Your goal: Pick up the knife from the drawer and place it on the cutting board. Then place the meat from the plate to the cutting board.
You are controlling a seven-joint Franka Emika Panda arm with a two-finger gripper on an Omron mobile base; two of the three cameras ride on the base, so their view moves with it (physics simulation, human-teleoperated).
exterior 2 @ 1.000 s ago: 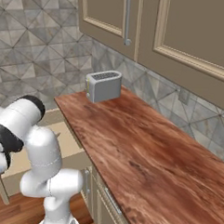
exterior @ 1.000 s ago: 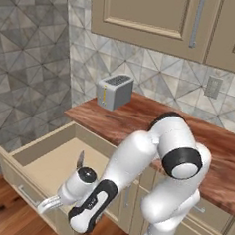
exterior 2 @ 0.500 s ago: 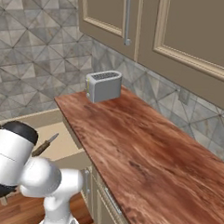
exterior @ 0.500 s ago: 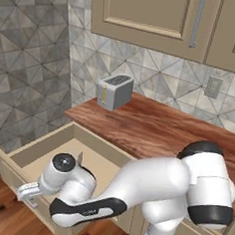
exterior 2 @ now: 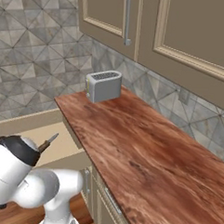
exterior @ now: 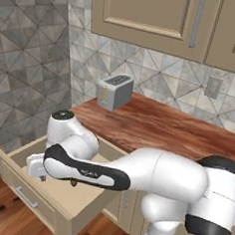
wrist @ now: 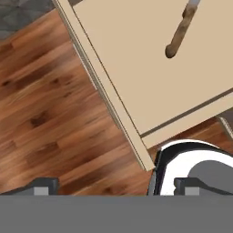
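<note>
We see the drawer point(exterior: 58, 199) pulled open, the knife point(wrist: 180, 32) lying on its tan floor. Gripper point(wrist: 113, 189) jaws spread wide, empty, above the drawer's front edge.

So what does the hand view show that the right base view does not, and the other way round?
Hand view: the gripper with its finger tips wide apart, and the drawer's front edge seen from above, over the wooden floor.
Right base view: the toaster, the wooden counter, the wall cabinets and an outlet.
Both: the knife with its brown handle, lying in the open drawer.
</note>
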